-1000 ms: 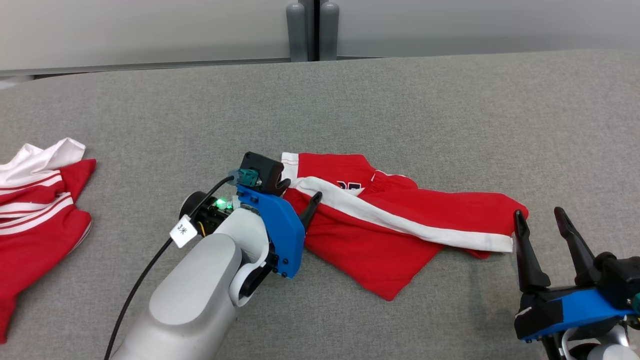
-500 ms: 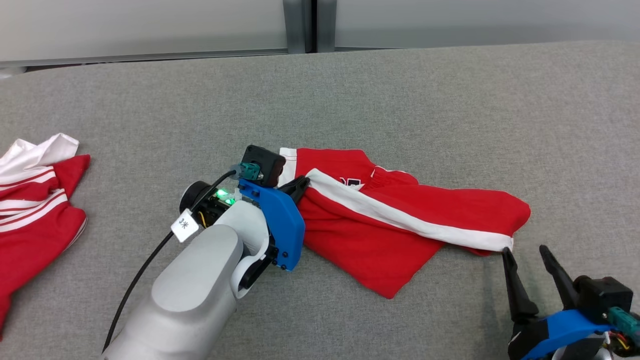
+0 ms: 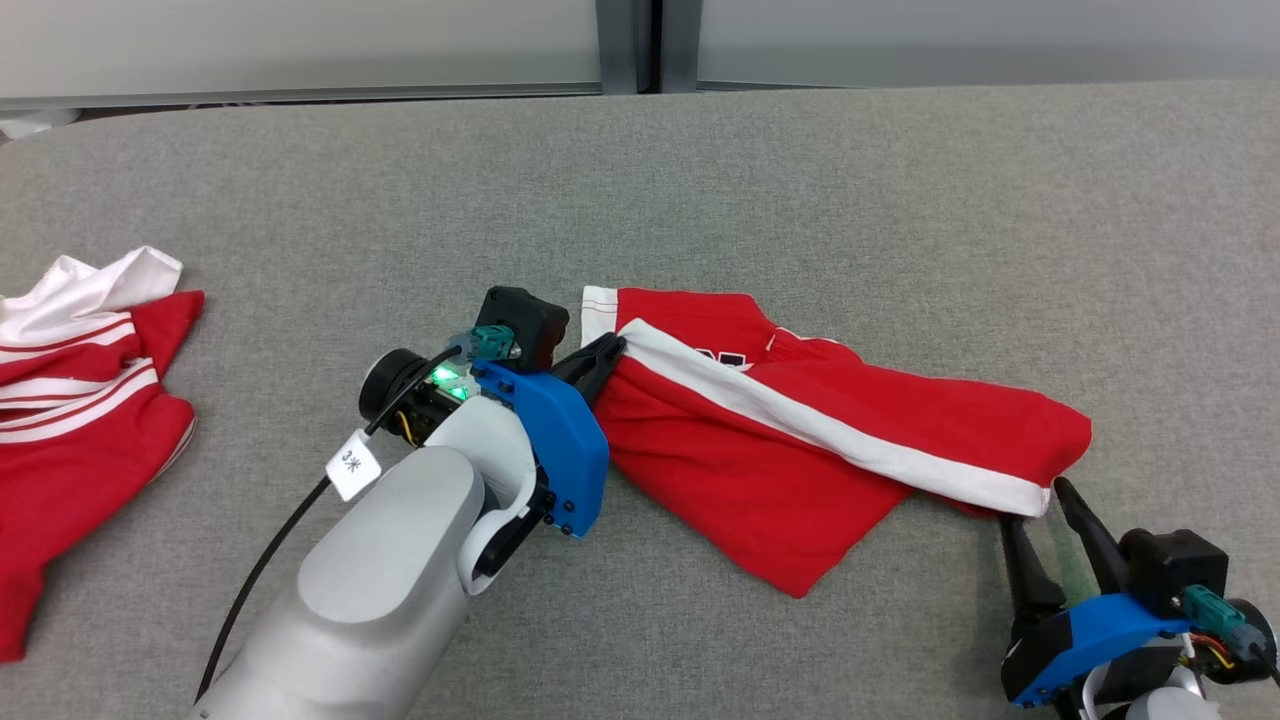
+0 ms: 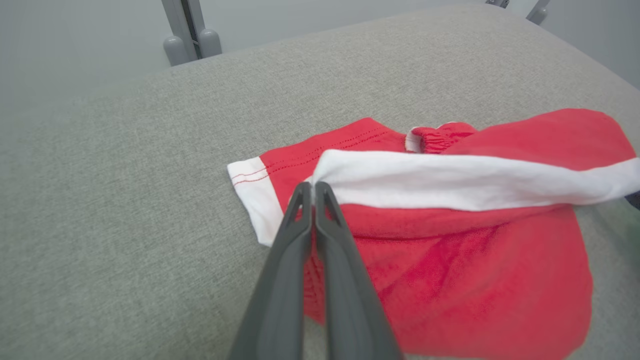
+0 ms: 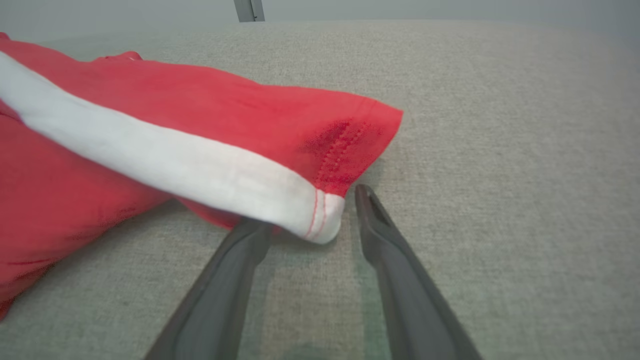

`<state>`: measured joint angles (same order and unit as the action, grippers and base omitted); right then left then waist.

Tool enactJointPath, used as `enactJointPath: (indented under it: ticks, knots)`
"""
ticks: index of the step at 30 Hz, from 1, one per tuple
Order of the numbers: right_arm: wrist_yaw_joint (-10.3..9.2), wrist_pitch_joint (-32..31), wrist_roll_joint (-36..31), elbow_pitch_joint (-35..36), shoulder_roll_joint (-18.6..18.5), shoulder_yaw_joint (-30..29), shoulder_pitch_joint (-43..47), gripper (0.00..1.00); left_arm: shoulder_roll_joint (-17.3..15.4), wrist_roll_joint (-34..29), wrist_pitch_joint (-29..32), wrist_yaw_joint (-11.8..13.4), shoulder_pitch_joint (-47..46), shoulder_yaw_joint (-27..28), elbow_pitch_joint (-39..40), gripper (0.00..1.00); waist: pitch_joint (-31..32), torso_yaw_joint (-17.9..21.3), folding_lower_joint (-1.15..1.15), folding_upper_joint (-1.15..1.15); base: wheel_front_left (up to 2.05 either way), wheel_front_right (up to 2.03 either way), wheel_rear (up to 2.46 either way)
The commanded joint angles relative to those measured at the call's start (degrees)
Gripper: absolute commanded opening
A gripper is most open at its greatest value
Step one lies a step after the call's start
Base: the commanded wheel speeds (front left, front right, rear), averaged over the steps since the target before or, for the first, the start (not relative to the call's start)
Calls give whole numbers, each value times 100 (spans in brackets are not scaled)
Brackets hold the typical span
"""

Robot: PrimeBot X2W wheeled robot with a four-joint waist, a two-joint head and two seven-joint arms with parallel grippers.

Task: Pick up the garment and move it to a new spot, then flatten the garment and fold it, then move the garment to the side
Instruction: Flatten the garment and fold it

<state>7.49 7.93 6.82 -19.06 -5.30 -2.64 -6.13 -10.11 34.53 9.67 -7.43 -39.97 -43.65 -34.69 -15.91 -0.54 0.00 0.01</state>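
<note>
The surface (image 3: pixel 800 200) is covered in grey woven fabric and spans the full width of the head view. A crumpled red cloth with white stripes (image 3: pixel 70 420) lies on it at the far left edge, partly cut off by the frame. Behind the surface stands a pale wall panel (image 3: pixel 300 40), divided by a grey vertical post (image 3: pixel 648 45). The left wrist view shows two rounded grey uprights (image 4: pixel 192 47) at that post.

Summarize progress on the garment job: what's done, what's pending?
Done: nothing finished; the garment lies crumpled on the table. In hand: left end effector is shut on one end of the white stripe, right end effector open, straddling the opposite corner, not yet gripping. Left: lift, move, flatten, fold, set aside.
</note>
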Motion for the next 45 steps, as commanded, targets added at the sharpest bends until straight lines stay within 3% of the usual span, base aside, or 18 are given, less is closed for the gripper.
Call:
enactJointPath:
  ticks: [1, 11, 20, 26, 31, 37, 45]
  knots:
    - [0, 110, -59, -37, -51, -86, -97, 0, -21, -42, -147, 22, -88, 6, 75, 0, 19, -47, 0, -1, 0, 0, 0]
    - [0, 101, -179, 942, -258, -166, -249, 0, -218, -142, -944, 272, 115, 229, 711, 0, 377, -6, 0, -1, 0, 0, 0]
    - [0, -704, -101, 2399, -802, 77, -986, 0, -613, -230, -1568, 867, 136, 799, 2064, 0, 1008, 112, 0, -1, 0, 0, 0]
    - [0, -1211, 93, 2967, -1077, 56, -1455, 0, -978, -358, -1460, 1306, -63, 1192, 3130, 0, 1306, 66, 0, -1, 0, 0, 0]
    - [0, -1458, 283, 3049, -1182, 85, -1710, 0, -1185, -354, -1204, 1513, -121, 1347, 3663, 0, 1322, 62, 0, -1, 0, 0, 0]
    - [0, -1631, 640, 2599, -1258, 164, -2208, 0, -1149, -211, -1018, 1357, -364, 1323, 3370, 0, 978, 62, 0, -1, 0, 0, 0]
    - [0, -1541, 951, 1166, -1353, 570, -3560, 0, -437, -94, -1818, 743, -1481, 1273, 1207, 0, 346, 31, 0, -1, 0, 0, 0]
